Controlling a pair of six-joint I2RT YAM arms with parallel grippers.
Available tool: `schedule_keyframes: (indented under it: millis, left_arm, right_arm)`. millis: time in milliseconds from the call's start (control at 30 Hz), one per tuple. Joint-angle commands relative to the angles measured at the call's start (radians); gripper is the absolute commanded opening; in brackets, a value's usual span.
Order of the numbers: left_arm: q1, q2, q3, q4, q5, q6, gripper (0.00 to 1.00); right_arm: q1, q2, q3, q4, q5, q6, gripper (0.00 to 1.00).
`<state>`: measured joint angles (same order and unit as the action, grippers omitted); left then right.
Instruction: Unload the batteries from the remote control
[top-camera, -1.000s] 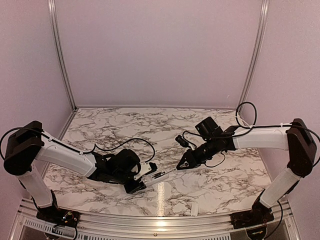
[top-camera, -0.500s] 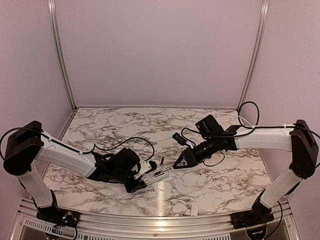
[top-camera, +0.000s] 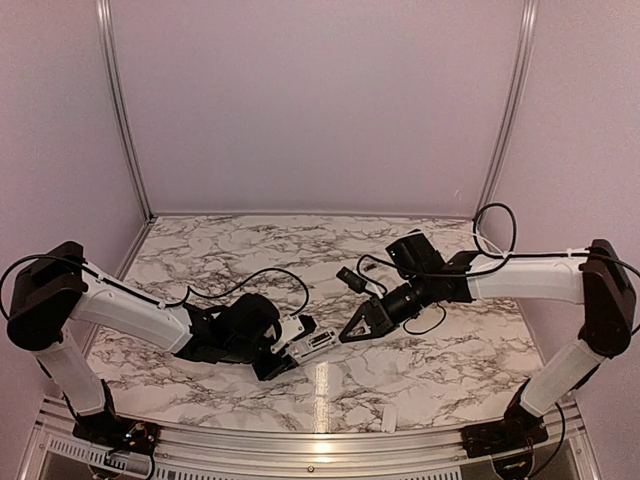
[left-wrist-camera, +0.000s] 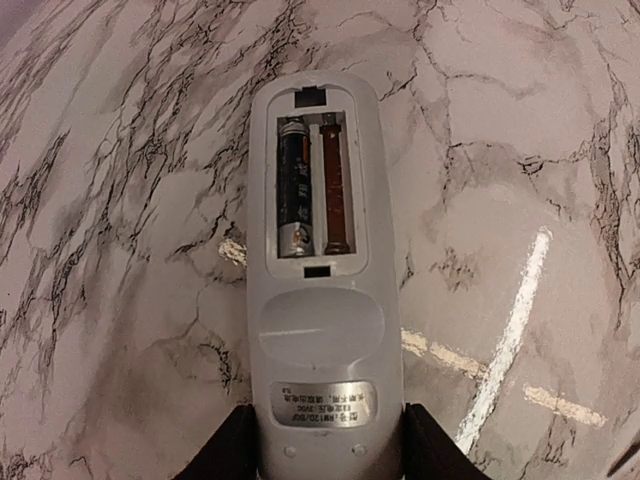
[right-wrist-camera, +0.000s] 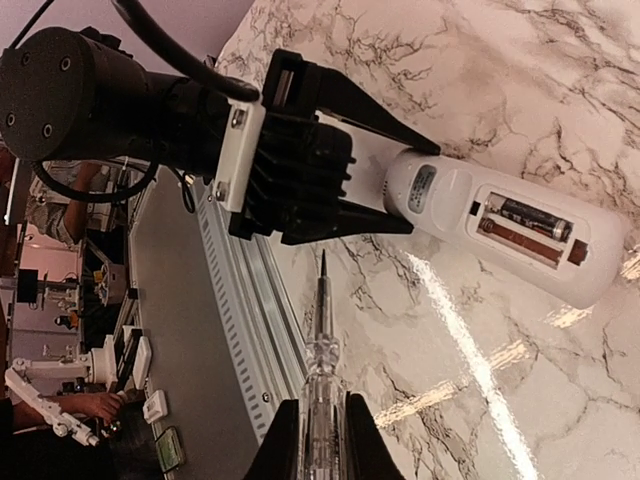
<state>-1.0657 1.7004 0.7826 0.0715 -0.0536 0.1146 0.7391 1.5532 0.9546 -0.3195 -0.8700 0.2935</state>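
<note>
A marble-patterned bench (top-camera: 250, 250) is seen from above, with pale walls around it. Two robot arms are bolted at its near edge. The left arm (top-camera: 130, 315) is stretched low toward the middle, and the right arm (top-camera: 520, 275) is reached in from the other side so that the two nearly meet.

The left hand (top-camera: 297, 347) is closed on the remote control (top-camera: 314, 347), whose label end is clamped between the two dark fingers (left-wrist-camera: 235, 450). The remote control is held near the middle front of the bench, back side up, with its far end pointed toward the right arm. Its battery compartment (left-wrist-camera: 312, 185) is uncovered.

The right hand (top-camera: 347, 336) is closed on a thin pale stick (right-wrist-camera: 322, 350) with a dark pointed tip. The tip is aimed toward the left hand and is kept apart from the remote control.

A small flat white plastic piece (top-camera: 390, 420) is laid at the near edge of the bench, well apart from both hands.

One dark battery (left-wrist-camera: 293, 190) is seated in the left slot of the compartment. In the slot beside it only a reddish-brown strip is seen; whether that is a battery cannot be told.
</note>
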Motion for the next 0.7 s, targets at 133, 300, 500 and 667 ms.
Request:
schedule_keyframes:
  millis: [133,300,500,667]
  left_arm:
    - [0.003,-0.033,-0.004,0.021,-0.012,-0.011,0.0]
    - [0.001,-0.036,-0.006,0.004,-0.019,-0.009,0.0]
    - [0.0,-0.042,-0.013,-0.005,-0.042,-0.026,0.2]
    - [0.0,-0.052,-0.026,0.014,-0.059,-0.036,0.54]
  right_arm:
    - [-0.006,-0.019,0.147,-0.148,0.223,-0.032,0.0]
    - [-0.025,-0.063,0.214,-0.228,0.389,-0.002,0.0]
    - [-0.031,-0.101,0.303,-0.332,0.601,0.024,0.0]
    - [-0.03,-0.116,0.348,-0.404,0.698,0.035,0.0]
